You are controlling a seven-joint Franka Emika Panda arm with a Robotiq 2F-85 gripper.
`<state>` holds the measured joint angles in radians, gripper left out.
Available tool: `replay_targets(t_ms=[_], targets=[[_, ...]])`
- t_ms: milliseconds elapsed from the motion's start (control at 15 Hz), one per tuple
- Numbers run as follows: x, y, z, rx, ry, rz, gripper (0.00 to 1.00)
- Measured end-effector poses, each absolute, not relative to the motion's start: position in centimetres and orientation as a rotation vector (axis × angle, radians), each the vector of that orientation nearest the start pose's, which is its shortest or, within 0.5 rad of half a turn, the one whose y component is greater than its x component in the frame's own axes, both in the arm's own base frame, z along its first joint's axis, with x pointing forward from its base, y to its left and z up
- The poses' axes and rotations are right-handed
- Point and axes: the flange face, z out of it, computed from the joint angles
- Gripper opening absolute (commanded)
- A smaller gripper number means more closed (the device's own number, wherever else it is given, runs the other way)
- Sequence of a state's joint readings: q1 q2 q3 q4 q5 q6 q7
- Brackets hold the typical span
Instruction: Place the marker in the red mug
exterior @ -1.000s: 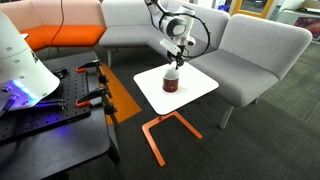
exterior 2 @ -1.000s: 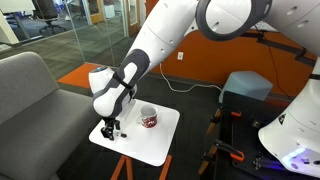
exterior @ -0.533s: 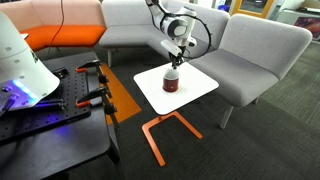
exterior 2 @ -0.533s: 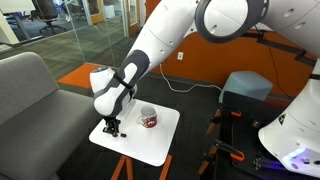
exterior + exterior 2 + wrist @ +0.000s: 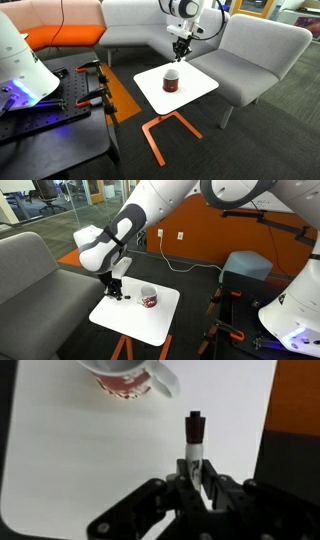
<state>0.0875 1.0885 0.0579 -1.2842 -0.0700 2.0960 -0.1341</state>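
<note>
My gripper is shut on the marker, a white barrel with a dark cap that sticks out past the fingertips. In both exterior views the gripper hangs above an edge of the white tabletop, clear of its surface. The red mug stands upright near the middle of the tabletop, apart from the gripper. In the wrist view the mug shows at the top edge, its handle turned toward the marker's side.
A grey sofa wraps round the far side of the small table, whose orange metal base stands on the carpet. A black bench with equipment stands to one side. An orange wall rises behind the arm.
The gripper closed on the marker at the tabletop and has risen with it, now hanging well above the table. The mug has not moved.
</note>
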Motion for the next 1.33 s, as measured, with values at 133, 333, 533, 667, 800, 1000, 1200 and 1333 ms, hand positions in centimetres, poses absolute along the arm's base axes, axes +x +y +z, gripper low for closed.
replay_targets(t_ms=[133, 333, 533, 667, 800, 1000, 1200, 1333], targets=[[69.4, 7.6, 8.5, -3.081, -0.518, 0.601, 0.05], [68.4, 6.0, 10.1, -3.046, -0.609, 0.872, 0.05], [66.8, 4.5, 10.4, -2.991, -0.703, 1.136, 0.05], [65.7, 3.6, 10.3, -2.951, -0.771, 1.296, 0.05], [65.2, 2.9, 9.5, -2.941, -0.816, 1.382, 0.05], [64.7, 2.5, 7.6, -2.940, -0.834, 1.436, 0.05], [63.8, 2.1, 5.3, -2.917, -0.832, 1.489, 0.05], [63.3, 1.9, 3.9, -2.907, -0.827, 1.514, 0.05]])
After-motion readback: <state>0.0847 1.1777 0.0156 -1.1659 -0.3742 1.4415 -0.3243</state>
